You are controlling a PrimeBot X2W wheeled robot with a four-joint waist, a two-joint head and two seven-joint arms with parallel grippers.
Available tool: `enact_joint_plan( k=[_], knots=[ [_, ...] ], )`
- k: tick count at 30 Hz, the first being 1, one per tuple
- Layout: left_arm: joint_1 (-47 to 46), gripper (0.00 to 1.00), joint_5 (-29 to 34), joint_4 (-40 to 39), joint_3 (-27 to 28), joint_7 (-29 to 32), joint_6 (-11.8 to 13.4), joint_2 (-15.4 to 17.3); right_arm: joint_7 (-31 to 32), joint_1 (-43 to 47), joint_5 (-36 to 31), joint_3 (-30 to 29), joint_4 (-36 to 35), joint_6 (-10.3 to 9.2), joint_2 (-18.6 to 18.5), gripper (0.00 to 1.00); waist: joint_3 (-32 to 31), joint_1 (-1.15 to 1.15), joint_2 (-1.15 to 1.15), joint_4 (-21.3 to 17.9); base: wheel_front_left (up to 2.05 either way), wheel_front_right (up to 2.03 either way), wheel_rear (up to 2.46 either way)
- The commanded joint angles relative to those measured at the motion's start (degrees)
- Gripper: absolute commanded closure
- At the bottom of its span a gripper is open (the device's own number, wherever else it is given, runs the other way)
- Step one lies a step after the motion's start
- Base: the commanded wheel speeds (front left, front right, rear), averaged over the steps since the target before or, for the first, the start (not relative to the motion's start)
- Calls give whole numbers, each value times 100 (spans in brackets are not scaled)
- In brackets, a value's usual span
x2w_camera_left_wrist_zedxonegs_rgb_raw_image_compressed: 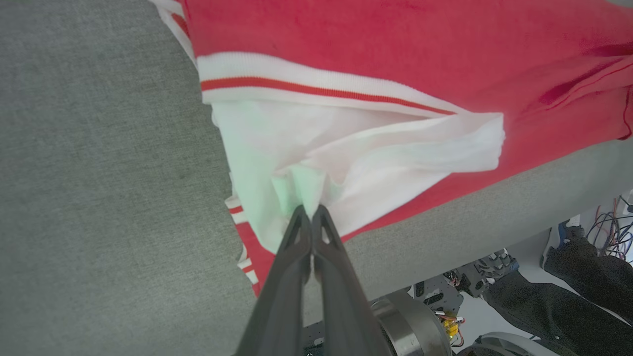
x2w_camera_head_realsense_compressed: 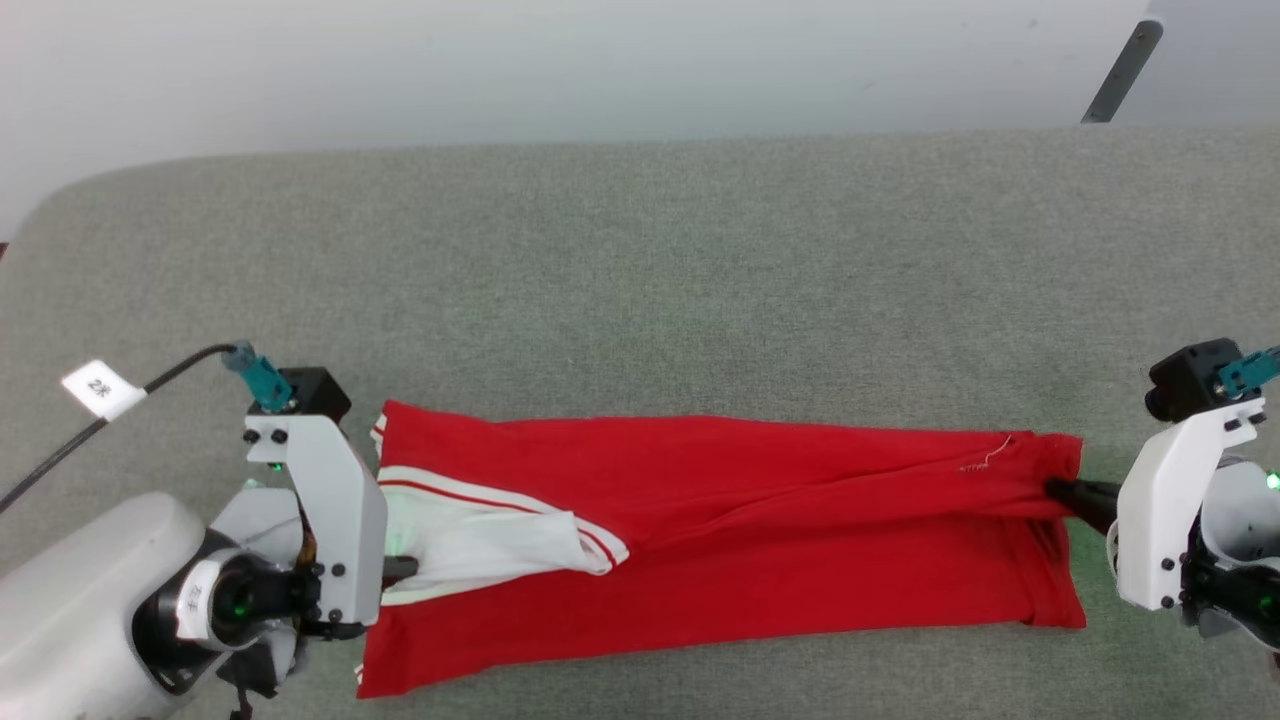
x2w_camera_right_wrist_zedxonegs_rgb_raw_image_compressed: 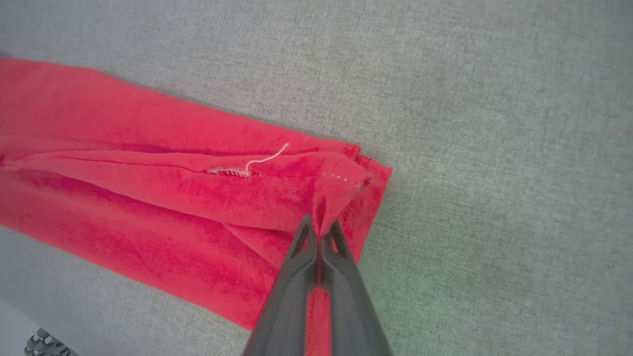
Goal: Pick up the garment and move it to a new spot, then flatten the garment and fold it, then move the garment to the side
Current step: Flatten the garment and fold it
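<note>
Left pincer [x2w_camera_left_wrist_zedxonegs_rgb_raw_image_compressed: 310, 210] grips the garment [x2w_camera_head_realsense_compressed: 750, 480] by its white sleeve, right pincer [x2w_camera_right_wrist_zedxonegs_rgb_raw_image_compressed: 321, 225] by its red hem; cable tag [x2w_camera_head_realsense_compressed: 100, 390] legible.

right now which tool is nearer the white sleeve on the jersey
Left. The left tool is shut on the white sleeve itself. The right tool pinches the red hem at the opposite end of the garment.
</note>
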Motion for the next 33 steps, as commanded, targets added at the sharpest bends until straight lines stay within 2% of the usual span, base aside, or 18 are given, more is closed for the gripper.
enact_joint_plan(
  k=[1,2,3,4,10,16,21,26,33],
  knots=[
    [64,56,-33,26,-2,-29,24,-20,53,84,-62,-43,6,0,44,59,-55,0,0,-26,0,0,0],
    [76,45,-38,40,-11,-21,18,-34,92,112,-97,-69,6,0,70,16,-92,0,0,-33,0,0,0],
    [85,4,-58,49,-5,-23,9,-55,138,151,-132,-108,14,0,101,0,-131,0,0,-38,0,0,0],
    [87,0,-44,63,0,-31,1,-61,191,178,-152,-138,11,0,131,0,-171,0,0,-42,0,0,0],
    [160,0,-66,88,21,-104,-2,-79,449,334,-296,-366,-117,0,249,0,-462,0,0,-49,0,0,0],
    [373,0,55,80,150,-653,-134,-41,611,614,-447,-681,-327,0,415,0,-835,0,0,-56,0,0,0],
    [725,0,286,-39,387,-1730,-388,-13,608,1009,-505,-975,-660,0,558,0,-1120,0,0,-44,0,0,0],
    [1218,0,648,-122,660,-3111,-605,68,451,1431,-640,-1408,-994,0,766,0,-1242,0,0,-43,0,0,0],
    [2072,0,1051,-151,1028,-5053,-564,137,608,1798,-865,-1848,-1140,0,997,0,-1329,0,0,32,0,0,0]
  ],
)
